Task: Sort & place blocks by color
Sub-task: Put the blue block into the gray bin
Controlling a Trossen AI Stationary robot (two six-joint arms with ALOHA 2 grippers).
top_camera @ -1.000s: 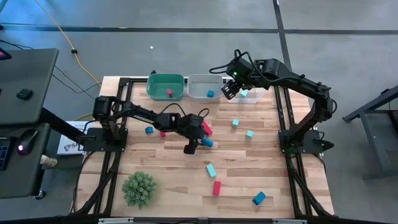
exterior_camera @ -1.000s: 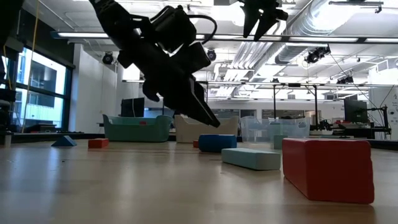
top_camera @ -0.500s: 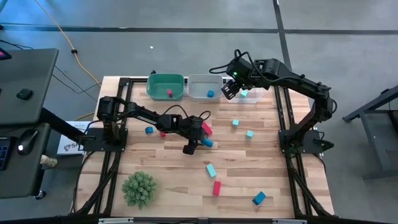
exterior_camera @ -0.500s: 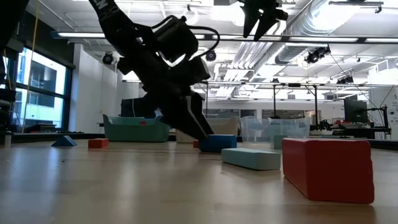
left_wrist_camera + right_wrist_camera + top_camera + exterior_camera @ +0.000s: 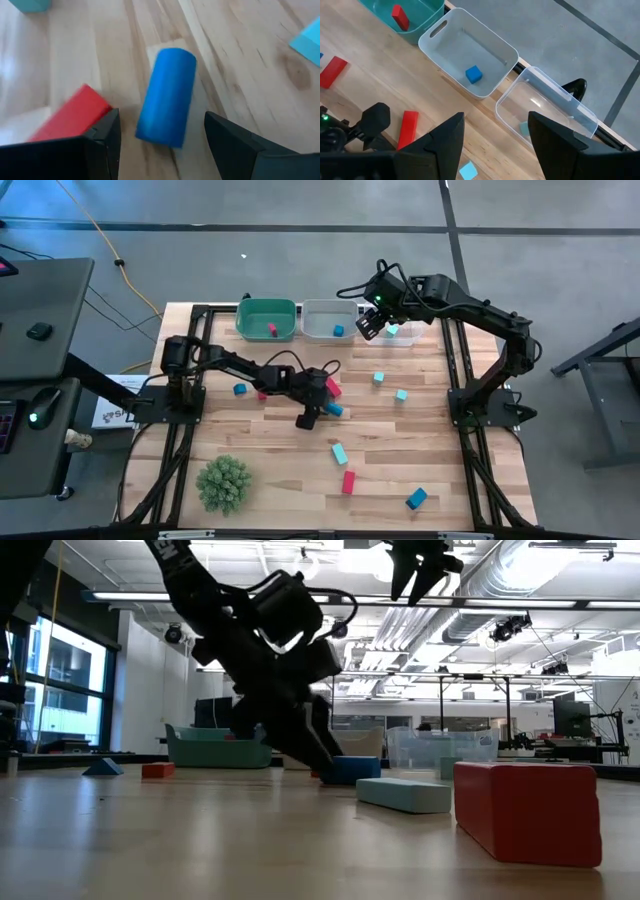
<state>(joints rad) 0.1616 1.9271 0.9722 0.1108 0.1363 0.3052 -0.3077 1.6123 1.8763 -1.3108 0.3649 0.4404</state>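
A blue block (image 5: 167, 95) lies on the wooden table beside a red block (image 5: 70, 117). My left gripper (image 5: 161, 135) is low over the table's middle (image 5: 318, 412), slanting down, open. Its two fingers stand on either side of the blue block's near end, apart from it. My right gripper (image 5: 368, 326) hangs open, high above the bins at the far edge, with nothing between its fingers (image 5: 495, 145). Other red, blue and teal blocks lie scattered on the table.
At the far edge stand a green bin (image 5: 266, 319) with a red block, a white bin (image 5: 329, 320) with a blue block and a clear bin (image 5: 405, 332) with a teal block. Loose blocks include teal (image 5: 339, 453), red (image 5: 348, 481), blue (image 5: 416, 498). A green spiky ball (image 5: 224, 483) sits near left.
My left gripper has come down toward the blue block, staying open, until its fingertips are near the table beside the block. The block has not moved. My right arm has kept still.
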